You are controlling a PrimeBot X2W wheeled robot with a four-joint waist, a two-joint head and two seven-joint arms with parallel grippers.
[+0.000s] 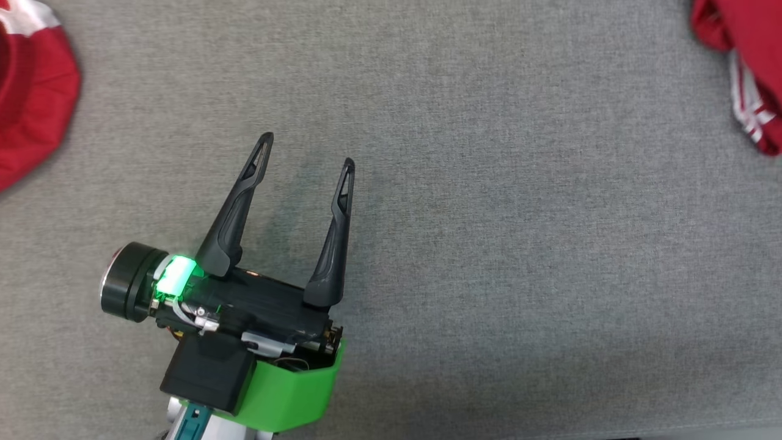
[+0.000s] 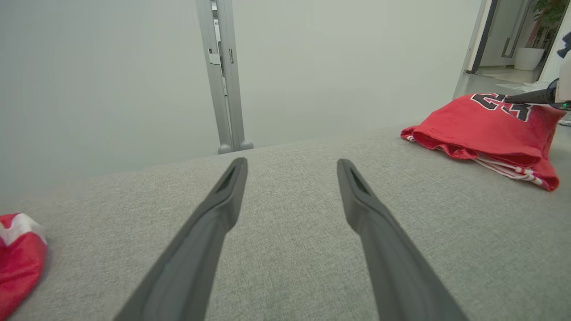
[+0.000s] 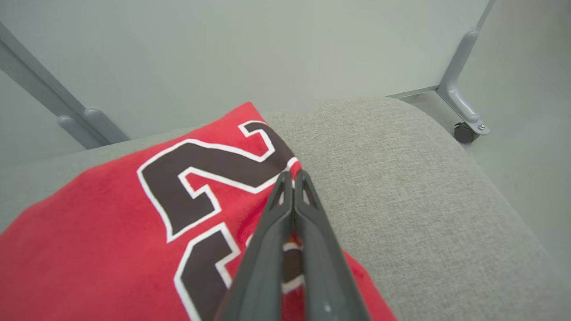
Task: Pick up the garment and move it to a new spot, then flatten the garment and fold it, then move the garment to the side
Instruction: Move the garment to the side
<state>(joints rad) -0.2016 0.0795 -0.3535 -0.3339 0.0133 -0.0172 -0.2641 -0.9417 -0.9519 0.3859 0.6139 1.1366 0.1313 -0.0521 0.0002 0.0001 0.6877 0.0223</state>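
Red garment (image 3: 89,232), closed right claw (image 3: 293,175), maybe touching

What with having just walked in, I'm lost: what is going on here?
The robot is handling a folded red jersey lying at the right of the grey cushion. Its right claw is shut, tips at the jersey's edge; whether it pinches cloth is unclear. The left claw hangs open over bare cushion. Another red garment lies at the far left.

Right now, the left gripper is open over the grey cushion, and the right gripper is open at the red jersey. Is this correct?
No: the right gripper is shut, fingers together, at the red jersey, as the right wrist view shows. The left gripper is open over the grey cushion.
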